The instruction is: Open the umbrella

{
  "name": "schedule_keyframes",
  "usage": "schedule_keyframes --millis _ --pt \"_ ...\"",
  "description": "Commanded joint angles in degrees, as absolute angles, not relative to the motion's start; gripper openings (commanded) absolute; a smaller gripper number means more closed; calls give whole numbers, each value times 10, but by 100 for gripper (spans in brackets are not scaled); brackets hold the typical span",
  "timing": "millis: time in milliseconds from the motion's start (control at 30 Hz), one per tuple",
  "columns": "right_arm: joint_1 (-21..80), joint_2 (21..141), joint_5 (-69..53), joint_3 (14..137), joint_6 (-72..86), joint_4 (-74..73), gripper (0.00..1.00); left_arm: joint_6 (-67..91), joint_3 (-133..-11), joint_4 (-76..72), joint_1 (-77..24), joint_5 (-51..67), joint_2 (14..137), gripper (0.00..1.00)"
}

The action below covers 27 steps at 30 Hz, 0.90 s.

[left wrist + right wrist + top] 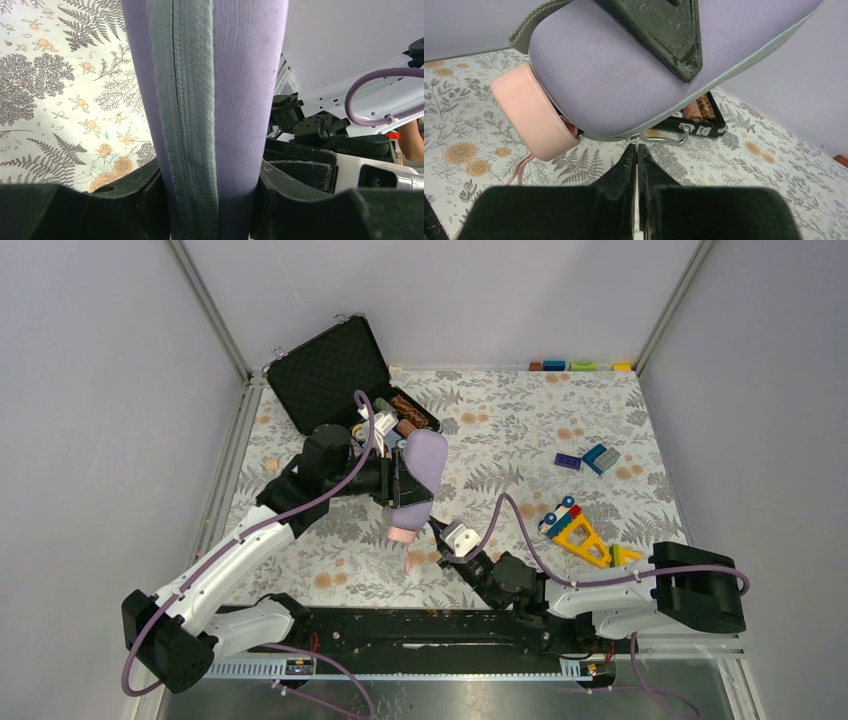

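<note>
I see 1 umbrella, tucked in 1 lilac sleeve, mid-frame in the top view. Only its round pink handle pokes out. My left claw squeezes the sleeve; my right claw is pinched closed just below. 1 black case sits upper left.
</note>
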State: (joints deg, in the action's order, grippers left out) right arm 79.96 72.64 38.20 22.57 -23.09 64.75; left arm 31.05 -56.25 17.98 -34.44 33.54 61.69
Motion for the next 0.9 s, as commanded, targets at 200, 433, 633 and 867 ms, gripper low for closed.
schedule_keyframes --millis 200,433,633,867 --pt "802 664 423 269 -193 548 0 312 -594 125 -344 374 603 2" --pt "803 604 374 317 -160 369 0 299 -567 143 -347 407 579 3" --pt "803 581 348 328 -136 320 0 225 -563 200 -350 420 566 3" --pt "803 569 347 335 -119 288 0 201 -549 207 -352 451 564 3"
